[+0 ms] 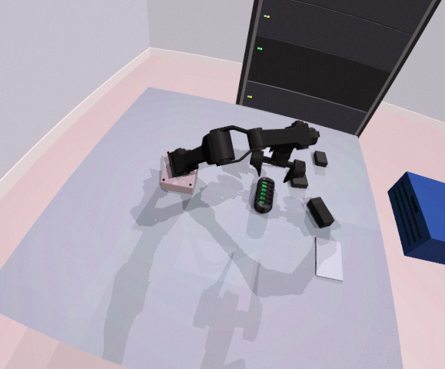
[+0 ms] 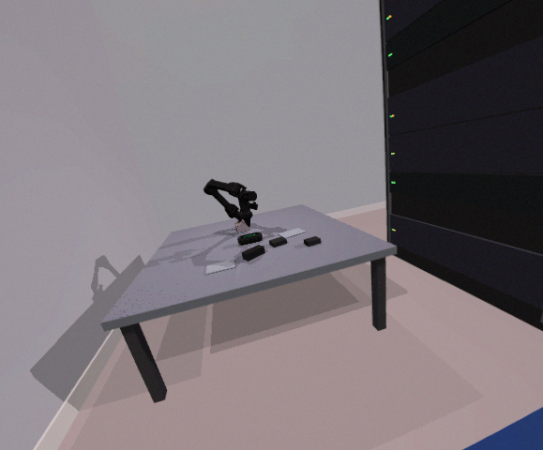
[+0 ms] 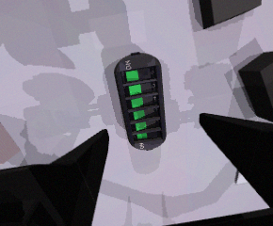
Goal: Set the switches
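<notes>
The dark grey controller unit (image 1: 270, 208) (image 2: 249, 238) (image 3: 146, 61) sits on the bench (image 1: 95, 254) (image 2: 198, 280) with its switch side up. In the wrist view the row of rocker switches shows green ends along the left, by the ON mark, and dark ends along the right. Green shows on every switch, smallest on the lowest one; which ends are pressed down is hard to tell. The label underneath is visible. My gripper (image 1: 272, 177) (image 3: 153, 125) is open and empty. Its fingers are wide apart above the bench, clear of the unit's sides in the wrist view.
Dark blocks (image 1: 320, 212) (image 1: 320, 158) (image 1: 300, 182) lie right of the unit in the top view. A white plate (image 1: 329, 260) (image 2: 220, 267) lies nearer that camera; another white plate (image 2: 293, 233) lies behind. The arm stands on a pink box (image 1: 177, 184). A blue case (image 1: 440, 214) is beside the bench.
</notes>
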Action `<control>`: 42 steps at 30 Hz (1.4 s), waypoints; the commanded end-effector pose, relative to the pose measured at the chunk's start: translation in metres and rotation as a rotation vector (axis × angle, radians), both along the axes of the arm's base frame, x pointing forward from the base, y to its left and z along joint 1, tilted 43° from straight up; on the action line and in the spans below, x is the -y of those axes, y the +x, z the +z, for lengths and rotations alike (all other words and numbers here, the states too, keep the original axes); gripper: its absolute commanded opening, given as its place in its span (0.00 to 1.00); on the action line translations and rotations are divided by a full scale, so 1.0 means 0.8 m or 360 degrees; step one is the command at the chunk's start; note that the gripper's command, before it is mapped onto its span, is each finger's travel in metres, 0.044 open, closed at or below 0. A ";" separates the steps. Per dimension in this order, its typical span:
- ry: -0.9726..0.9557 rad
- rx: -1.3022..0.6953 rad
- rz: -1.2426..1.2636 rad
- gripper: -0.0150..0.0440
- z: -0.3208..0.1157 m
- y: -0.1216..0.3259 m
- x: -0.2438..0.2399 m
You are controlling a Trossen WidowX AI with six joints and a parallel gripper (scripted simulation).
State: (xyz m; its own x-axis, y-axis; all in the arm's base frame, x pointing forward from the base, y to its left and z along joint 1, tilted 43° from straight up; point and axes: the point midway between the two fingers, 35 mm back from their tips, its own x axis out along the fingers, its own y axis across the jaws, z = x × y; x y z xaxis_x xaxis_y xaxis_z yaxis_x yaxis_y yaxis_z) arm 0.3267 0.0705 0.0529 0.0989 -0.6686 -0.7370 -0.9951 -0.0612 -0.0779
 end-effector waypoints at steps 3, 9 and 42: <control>0.0007 -0.0001 -0.0013 0.91 0.007 -0.003 -0.004; 0.0007 -0.0001 -0.0013 0.64 0.007 -0.003 -0.004; 0.0000 -0.0001 -0.0007 0.92 0.007 -0.002 -0.003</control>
State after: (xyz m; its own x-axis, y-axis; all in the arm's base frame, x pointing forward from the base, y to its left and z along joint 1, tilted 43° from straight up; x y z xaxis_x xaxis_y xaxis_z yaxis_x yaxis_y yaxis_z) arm 0.3252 0.0732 0.0584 0.0951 -0.6690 -0.7371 -0.9954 -0.0569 -0.0768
